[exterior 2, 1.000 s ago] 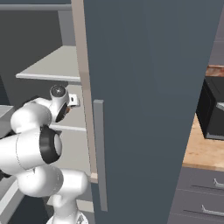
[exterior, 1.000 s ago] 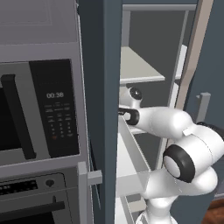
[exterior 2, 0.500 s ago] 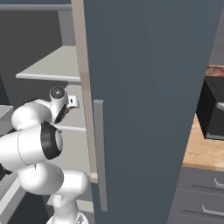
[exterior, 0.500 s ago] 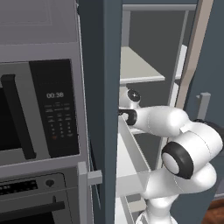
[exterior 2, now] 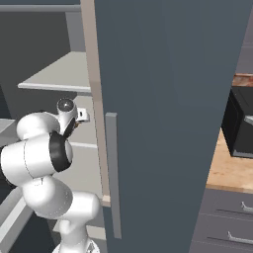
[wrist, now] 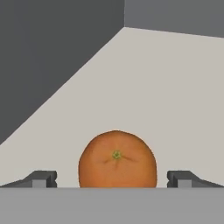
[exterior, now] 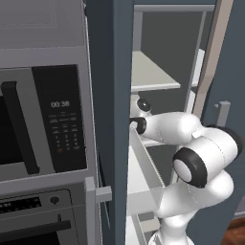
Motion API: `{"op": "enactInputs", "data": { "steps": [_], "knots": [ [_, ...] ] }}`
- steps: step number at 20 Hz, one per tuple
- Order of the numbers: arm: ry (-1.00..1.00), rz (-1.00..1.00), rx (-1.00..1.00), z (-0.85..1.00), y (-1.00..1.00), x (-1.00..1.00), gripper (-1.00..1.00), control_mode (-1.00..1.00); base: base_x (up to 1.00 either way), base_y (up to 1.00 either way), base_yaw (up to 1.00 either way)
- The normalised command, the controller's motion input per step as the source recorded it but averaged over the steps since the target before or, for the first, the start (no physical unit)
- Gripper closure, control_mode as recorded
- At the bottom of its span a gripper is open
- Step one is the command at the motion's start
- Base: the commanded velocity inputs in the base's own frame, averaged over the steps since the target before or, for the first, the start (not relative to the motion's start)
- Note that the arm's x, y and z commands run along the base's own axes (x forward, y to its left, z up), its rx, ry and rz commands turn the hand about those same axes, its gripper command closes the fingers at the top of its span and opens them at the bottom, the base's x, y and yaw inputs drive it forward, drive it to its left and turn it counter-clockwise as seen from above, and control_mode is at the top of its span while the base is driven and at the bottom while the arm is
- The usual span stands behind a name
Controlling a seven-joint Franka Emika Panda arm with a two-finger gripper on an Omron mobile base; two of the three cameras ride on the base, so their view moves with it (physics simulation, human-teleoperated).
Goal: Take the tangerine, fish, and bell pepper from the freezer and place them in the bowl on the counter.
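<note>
Inside the freezer (exterior: pixel 158 72), on a pale shelf (wrist: pixel 166 87), the tangerine (wrist: pixel 117 159) sits between the fingertips (wrist: pixel 43 178) of the gripper (wrist: pixel 112 179), whose jaws stand wide, clear of the fruit on both sides.

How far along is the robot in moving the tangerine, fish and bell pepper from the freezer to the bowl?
Done: the freezer door stands open and the arm reaches inside.
In hand: the open gripper straddles the tangerine on a pale shelf, not yet closed on it.
Left: grasp it and carry it to the bowl, then the fish and bell pepper.
</note>
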Motion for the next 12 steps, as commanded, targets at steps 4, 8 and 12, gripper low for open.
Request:
{"op": "enactInputs", "data": {
  "steps": [4, 8, 12],
  "knots": [
    [0.0, 0.0, 0.0, -0.14, 0.0, 0.09, -1.0, -1.0, 0.0, 0.0, 0.0],
    [0.0, 0.0, 0.0, -0.14, 0.0, 0.11, -1.0, -1.0, 0.0, 0.0, 0.0],
    [0.0, 0.0, 0.0, -0.17, 0.0, 0.05, -1.0, -1.0, 0.0, 0.0, 0.0]
  ]
}}
